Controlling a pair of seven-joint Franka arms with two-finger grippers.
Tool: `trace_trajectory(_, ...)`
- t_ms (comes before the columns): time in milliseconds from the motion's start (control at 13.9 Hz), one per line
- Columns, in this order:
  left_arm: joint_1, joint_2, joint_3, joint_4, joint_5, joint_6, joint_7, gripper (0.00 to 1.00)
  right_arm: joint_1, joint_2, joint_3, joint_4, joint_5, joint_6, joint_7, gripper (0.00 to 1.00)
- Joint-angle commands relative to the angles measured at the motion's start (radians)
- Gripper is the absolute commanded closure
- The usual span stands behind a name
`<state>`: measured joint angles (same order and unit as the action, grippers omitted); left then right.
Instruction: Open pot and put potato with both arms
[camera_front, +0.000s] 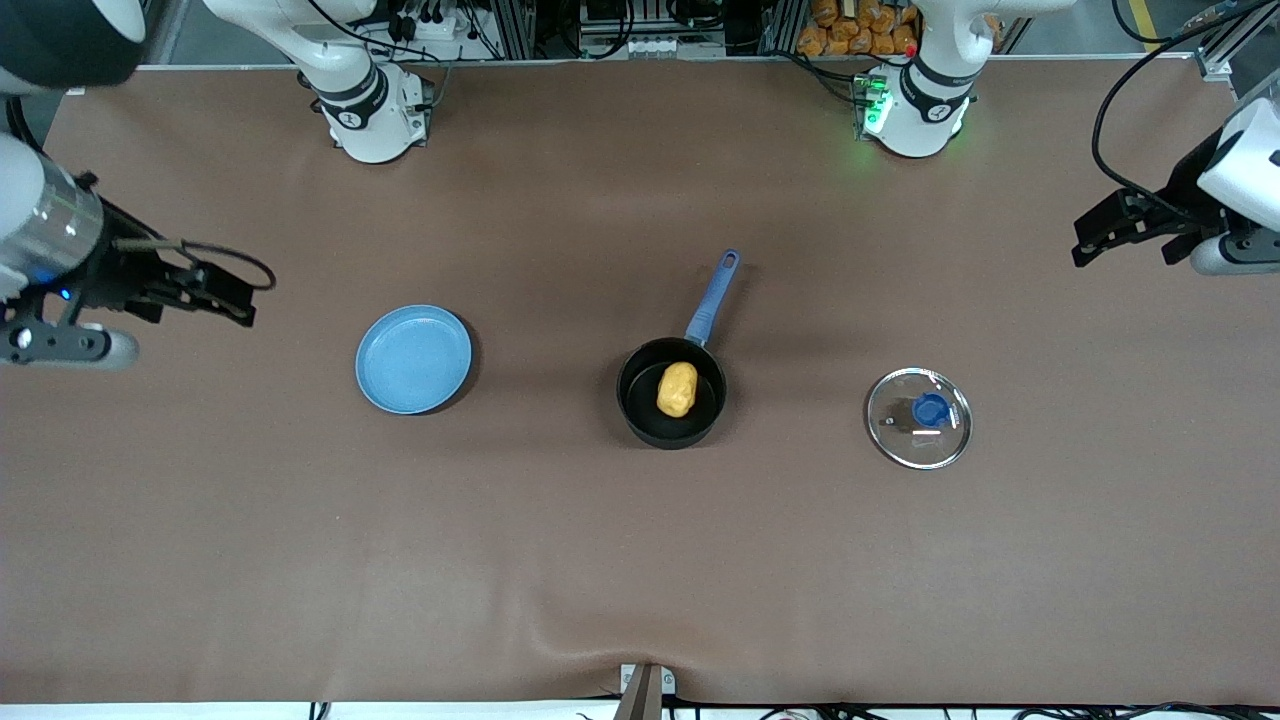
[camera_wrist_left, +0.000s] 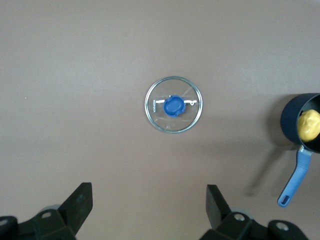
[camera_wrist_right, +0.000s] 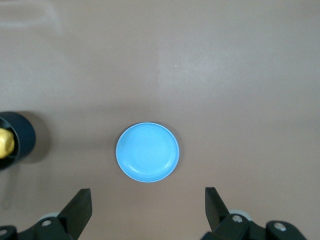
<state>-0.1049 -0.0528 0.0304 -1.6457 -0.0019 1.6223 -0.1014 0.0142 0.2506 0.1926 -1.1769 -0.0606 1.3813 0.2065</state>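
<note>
Presently on the counter (camera_front: 640, 560), a flat brown matte sheet with a slight ripple at its near edge: four items.

One pot (camera_front: 671, 392): small, round, black, lid off, with a long blue handle (camera_front: 712, 298) pointing toward the robots' bases. It stands about midway along the counter.

One potato (camera_front: 677, 389): lumpy, oval, yellow-orange, lying inside the pot on its dark bottom.

One lid (camera_front: 919, 417): round clear glass with a metal rim and a blue knob (camera_front: 931, 409), lying flat on the counter beside the pot toward the left arm's end, apart from it.

One plate (camera_front: 413, 359): flat, round, light blue, smooth, empty, beside the pot toward the right arm's end, well apart from it.

Two end effectors, black, two-fingered. Left end effector (camera_wrist_left: 149, 206): raised over the left arm's end of the counter, fingers spread wide, holding nothing; its wrist view looks down on the lid. Right end effector (camera_wrist_right: 148, 206): raised over the right arm's end of the counter, fingers spread wide, empty; its wrist view looks down on the plate.

No readable writing on any item.
</note>
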Motion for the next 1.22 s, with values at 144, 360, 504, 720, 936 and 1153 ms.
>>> trace_trajectory(144,0.007,0.019,0.002,0.009,-0.03,0.034,0.014,0.0,-0.02,-0.18,-0.077,-0.201,-0.007,0.03,-0.265,0.0)
trace_trajectory(360,0.007,0.013,0.002,-0.005,-0.03,0.045,0.012,0.0,-0.02,-0.211,-0.116,-0.262,0.005,0.059,-0.343,0.0)
trace_trajectory(504,0.007,0.013,0.002,-0.005,-0.03,0.045,0.011,0.0,-0.008,-0.267,-0.119,-0.334,0.016,0.097,-0.343,0.0)
trace_trajectory(720,0.008,0.011,0.002,-0.008,-0.03,0.045,0.011,0.0,-0.008,-0.335,-0.125,-0.435,0.016,0.162,-0.342,0.0)
trace_trajectory(936,0.008,0.011,0.002,-0.008,-0.03,0.045,0.011,0.0,-0.008,-0.329,-0.143,-0.423,0.016,0.144,-0.342,0.0)
trace_trajectory(1153,0.008,0.011,0.002,-0.008,-0.03,0.045,0.011,0.0,-0.003,-0.303,-0.139,-0.345,0.006,0.089,-0.34,0.0)
